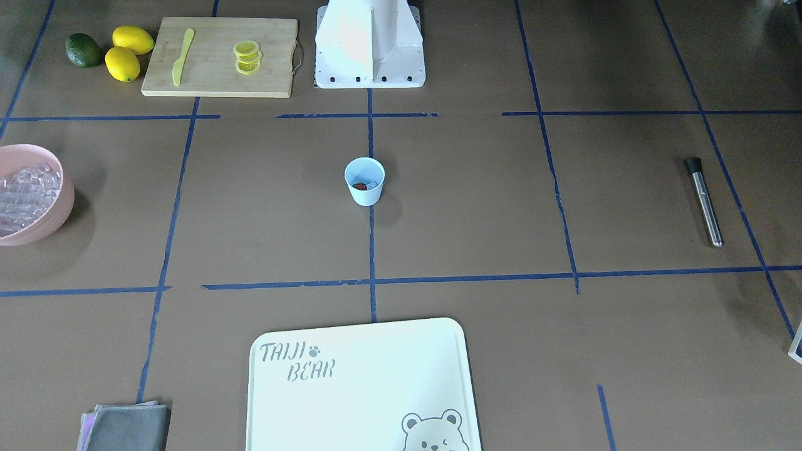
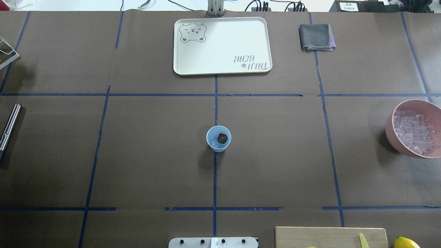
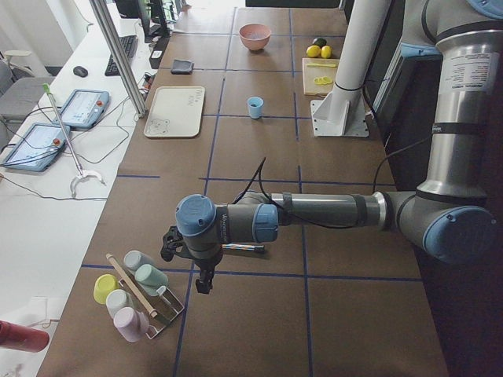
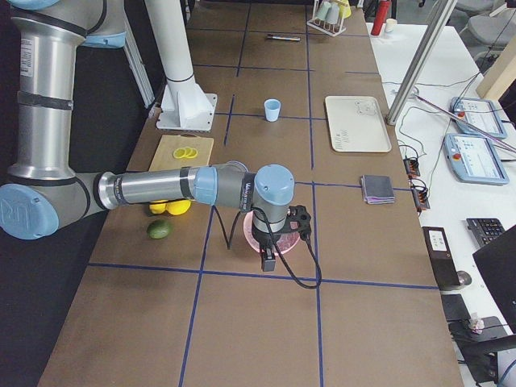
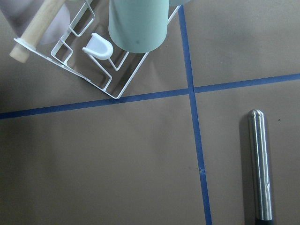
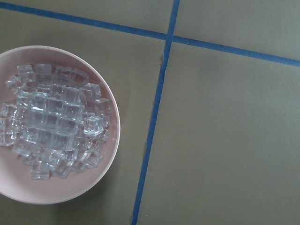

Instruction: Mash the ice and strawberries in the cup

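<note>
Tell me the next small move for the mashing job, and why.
Probably shift the left gripper over the steel muddler and lower it to grasp. The cup already holds the strawberry and ice, but the muddler lies untouched on the table, and it sits toward the left wrist view's lower right corner, not centred.

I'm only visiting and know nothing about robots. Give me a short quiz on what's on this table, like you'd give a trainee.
1. True or false: a red strawberry lies inside the blue cup.
2. The bowl heaped with ice is: A pink, B green, C white.
3. Fill in: the metal muddler lies on the robot's ____ side of the table.
Key: 1 true; 2 A; 3 left.
</note>
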`<state>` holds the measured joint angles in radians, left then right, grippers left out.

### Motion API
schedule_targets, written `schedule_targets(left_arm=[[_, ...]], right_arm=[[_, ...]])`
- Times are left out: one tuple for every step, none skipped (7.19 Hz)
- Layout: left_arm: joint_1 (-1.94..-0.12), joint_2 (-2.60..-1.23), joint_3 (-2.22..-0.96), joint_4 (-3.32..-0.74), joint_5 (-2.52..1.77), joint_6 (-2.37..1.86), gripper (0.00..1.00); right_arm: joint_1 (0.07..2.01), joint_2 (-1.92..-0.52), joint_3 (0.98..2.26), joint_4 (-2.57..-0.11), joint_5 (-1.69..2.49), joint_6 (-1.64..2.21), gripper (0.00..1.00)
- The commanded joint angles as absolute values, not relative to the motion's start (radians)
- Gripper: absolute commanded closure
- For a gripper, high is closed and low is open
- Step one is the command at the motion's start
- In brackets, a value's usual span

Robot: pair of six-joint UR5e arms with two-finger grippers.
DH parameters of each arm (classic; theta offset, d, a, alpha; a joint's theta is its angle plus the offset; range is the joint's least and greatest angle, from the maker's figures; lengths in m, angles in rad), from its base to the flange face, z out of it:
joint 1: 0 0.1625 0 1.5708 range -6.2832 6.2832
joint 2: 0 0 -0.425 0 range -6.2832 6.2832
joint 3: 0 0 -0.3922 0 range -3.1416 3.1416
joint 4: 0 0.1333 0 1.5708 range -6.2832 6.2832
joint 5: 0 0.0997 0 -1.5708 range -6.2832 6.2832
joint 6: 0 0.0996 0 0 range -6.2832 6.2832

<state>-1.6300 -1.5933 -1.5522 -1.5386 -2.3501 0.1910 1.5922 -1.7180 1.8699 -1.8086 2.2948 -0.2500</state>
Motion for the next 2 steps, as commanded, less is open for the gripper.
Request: schedule_targets(left_arm=[[-1.631, -1.592, -1.552, -1.539, -2.35, 0.19, 0.0], [-1.631, -1.592, -1.551, -1.539, -2.35, 0.19, 0.0]], right_arm=[[1.592, -1.718, 1.87, -1.809, 2.295, -0.25, 0.01], [1.592, -1.718, 1.871, -1.809, 2.295, -0.25, 0.01]])
